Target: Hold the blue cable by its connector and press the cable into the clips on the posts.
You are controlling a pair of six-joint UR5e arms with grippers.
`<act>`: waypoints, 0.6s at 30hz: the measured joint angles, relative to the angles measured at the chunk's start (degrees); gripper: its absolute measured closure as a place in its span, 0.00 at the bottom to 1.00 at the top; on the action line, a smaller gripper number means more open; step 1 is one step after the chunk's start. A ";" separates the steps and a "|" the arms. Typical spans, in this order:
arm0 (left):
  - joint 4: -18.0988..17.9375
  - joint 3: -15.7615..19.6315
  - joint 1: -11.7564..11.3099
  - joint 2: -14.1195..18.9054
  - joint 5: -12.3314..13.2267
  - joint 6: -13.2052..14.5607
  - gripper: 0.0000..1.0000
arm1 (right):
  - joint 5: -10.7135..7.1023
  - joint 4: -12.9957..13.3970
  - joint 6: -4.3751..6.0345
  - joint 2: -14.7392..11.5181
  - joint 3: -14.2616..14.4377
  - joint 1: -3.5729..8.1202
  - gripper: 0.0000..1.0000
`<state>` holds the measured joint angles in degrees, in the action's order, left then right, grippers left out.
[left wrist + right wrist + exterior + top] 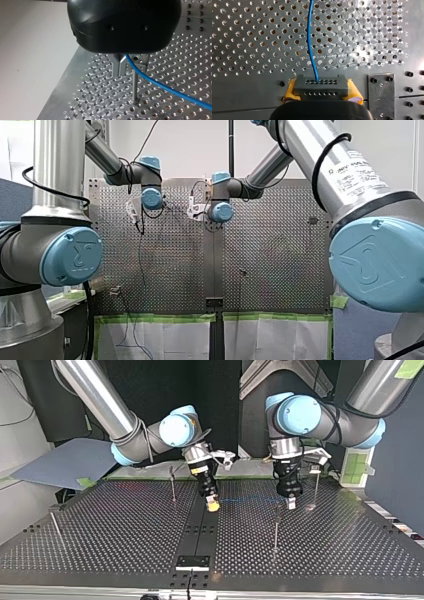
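Blue cable strung mid-frame in top view between hands. Right hand pinching its grey connector; left hand: grip can't tell. Cable crosses a post, seating unconfirmed; clipping likely all left.

Cable: bright blue, unpatterned, seen ahead of the right gripper. Connector between its pads: dull grey, marked with two rows of small dark holes. The pads are noted as yellow. Left gripper: glossy black body, bare silver-grey fingers. Post between them: the same silver metal. Table under both grippers: pale silver, dotted throughout with an even grid of dark round holes. Joint caps: light blue, set on silver tubes.
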<state>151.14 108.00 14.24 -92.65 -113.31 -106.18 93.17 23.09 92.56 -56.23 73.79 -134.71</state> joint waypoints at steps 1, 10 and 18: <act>0.21 0.00 0.06 0.00 0.00 0.00 1.00 | 0.00 0.01 -0.01 0.00 0.00 0.00 1.00; 0.99 0.00 -0.29 -1.92 0.53 0.91 1.00 | 0.00 -0.13 -0.11 0.07 0.00 0.01 1.00; 0.74 -0.01 -1.91 -2.45 1.54 3.99 1.00 | 0.08 -0.29 -0.40 0.12 -0.01 0.01 1.00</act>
<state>151.88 107.99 12.32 -95.10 -111.77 -102.19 93.25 22.80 92.16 -56.10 73.78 -134.70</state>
